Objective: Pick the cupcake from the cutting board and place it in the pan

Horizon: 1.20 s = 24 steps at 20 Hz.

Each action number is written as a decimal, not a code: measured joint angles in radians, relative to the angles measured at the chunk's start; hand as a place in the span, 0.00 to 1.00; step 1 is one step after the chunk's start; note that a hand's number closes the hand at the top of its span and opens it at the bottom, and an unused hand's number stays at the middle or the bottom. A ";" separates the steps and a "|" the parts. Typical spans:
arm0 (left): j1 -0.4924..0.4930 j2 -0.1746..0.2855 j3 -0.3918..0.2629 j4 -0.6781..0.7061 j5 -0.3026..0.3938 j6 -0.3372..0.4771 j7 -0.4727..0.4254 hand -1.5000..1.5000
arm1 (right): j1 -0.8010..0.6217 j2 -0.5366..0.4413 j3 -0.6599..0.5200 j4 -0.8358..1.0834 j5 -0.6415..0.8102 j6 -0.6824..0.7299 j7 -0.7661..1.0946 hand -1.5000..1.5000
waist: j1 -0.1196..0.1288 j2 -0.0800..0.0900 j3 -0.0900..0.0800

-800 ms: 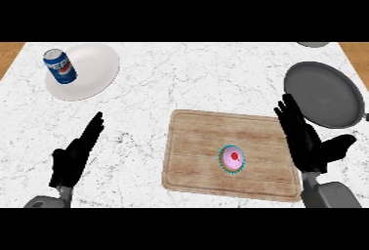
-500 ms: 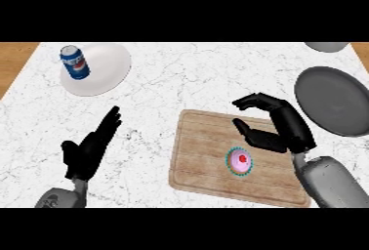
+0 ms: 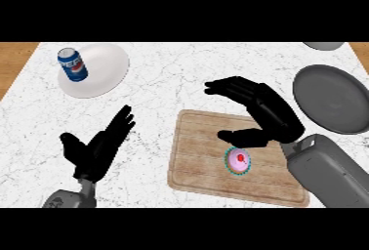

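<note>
A: Where is the cupcake [image 3: 238, 161] located?
B: On the cutting board [image 3: 198, 163], just beside the right hand [image 3: 267, 114]; its fingers are spread, nothing is held. The left hand [image 3: 92, 150] is likewise open.
A: Handling?
B: Light, soft, judged crushable; the wrapper's sides should be pinched.

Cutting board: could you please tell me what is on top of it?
Only the cupcake shows on the cutting board, near the centre. The right hand covers the board's upper right corner, so that patch is hidden.
</note>
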 measured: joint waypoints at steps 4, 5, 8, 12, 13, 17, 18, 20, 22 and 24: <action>-0.004 -0.008 0.004 -0.003 0.006 0.008 0.019 0.50 | -0.082 -0.051 0.117 -0.016 0.126 0.138 0.151 0.00 | -0.009 -0.004 -0.002; 0.001 -0.006 0.004 -0.008 0.007 0.007 0.021 0.50 | -0.099 -0.068 0.149 -0.022 0.158 0.181 0.194 0.00 | -0.011 -0.008 -0.002; -0.007 -0.006 0.010 -0.012 0.013 0.009 0.034 0.50 | -0.162 -0.092 0.250 -0.027 0.262 0.311 0.334 0.00 | -0.013 -0.012 -0.005; -0.001 -0.006 0.015 -0.010 0.014 0.012 0.033 0.50 | -0.233 -0.072 0.362 -0.059 0.341 0.523 0.539 0.00 | -0.021 -0.016 -0.005; 0.002 -0.005 0.014 -0.012 0.012 0.012 0.033 0.50 | -0.246 -0.051 0.386 -0.063 0.352 0.577 0.594 0.00 | -0.020 -0.015 -0.005; -0.001 -0.003 0.022 -0.026 0.019 0.014 0.048 0.50 | -0.275 0.037 0.459 -0.066 0.342 0.814 0.792 0.00 | -0.025 -0.013 -0.003; -0.002 -0.006 0.019 -0.037 0.018 0.022 0.059 0.50 | -0.277 0.068 0.469 -0.065 0.332 0.868 0.842 0.00 | -0.026 -0.013 -0.003; 0.006 0.000 0.023 -0.050 0.019 0.021 0.064 0.50 | -0.273 0.136 0.475 -0.053 0.314 0.948 0.934 0.00 | -0.027 -0.011 -0.002; 0.007 -0.006 0.021 -0.053 0.014 0.027 0.064 0.50 | -0.251 0.200 0.484 -0.033 0.311 0.991 0.989 0.00 | -0.029 -0.008 0.000; 0.009 -0.007 0.019 -0.064 0.012 0.030 0.071 0.50 | -0.212 0.247 0.490 -0.030 0.314 1.016 1.034 0.00 | -0.033 -0.006 0.000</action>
